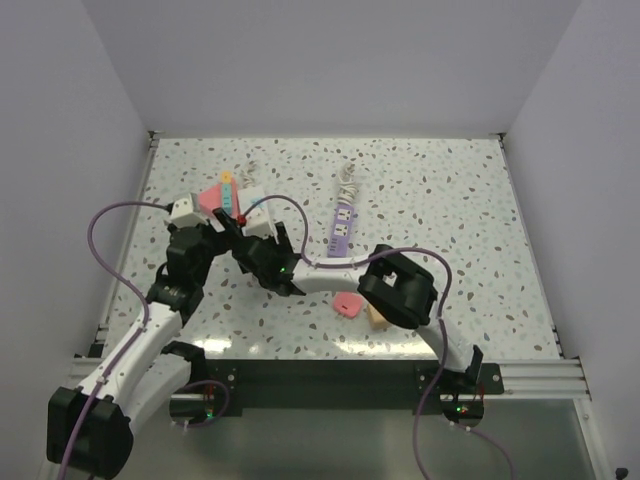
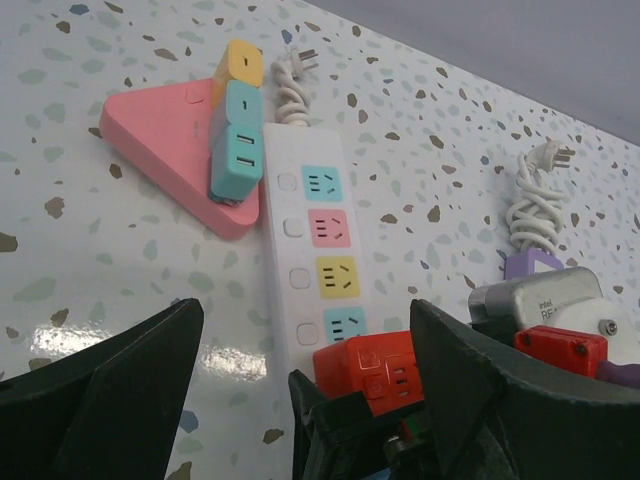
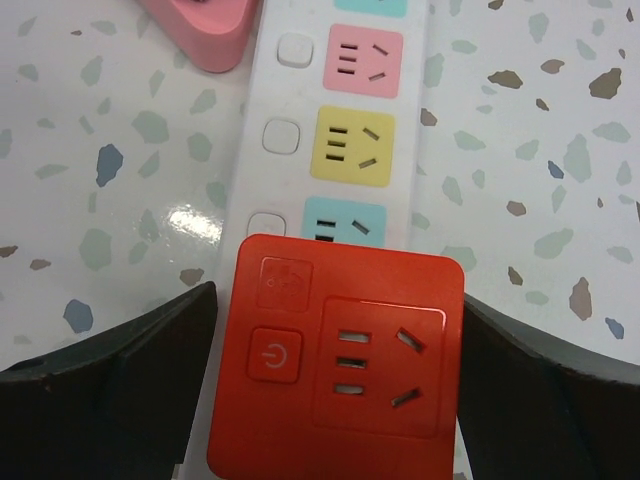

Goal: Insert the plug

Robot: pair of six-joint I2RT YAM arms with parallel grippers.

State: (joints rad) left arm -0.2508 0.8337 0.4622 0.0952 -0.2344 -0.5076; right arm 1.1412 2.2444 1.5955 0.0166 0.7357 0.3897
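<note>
A red plug block with its own socket face and power button sits on the near end of the white power strip, just below the strip's blue socket. My right gripper is open, one finger on each side of the plug, with a thin gap showing on the left. The left gripper hangs open over the same end of the strip. Between its fingers are the red plug and a finger of the right gripper. In the top view the plug is hidden under the right gripper.
A pink triangular block carrying a yellow-and-teal adapter lies left of the strip. A purple strip with a coiled white cable lies to the right. A pink piece and a beige block sit near the right arm.
</note>
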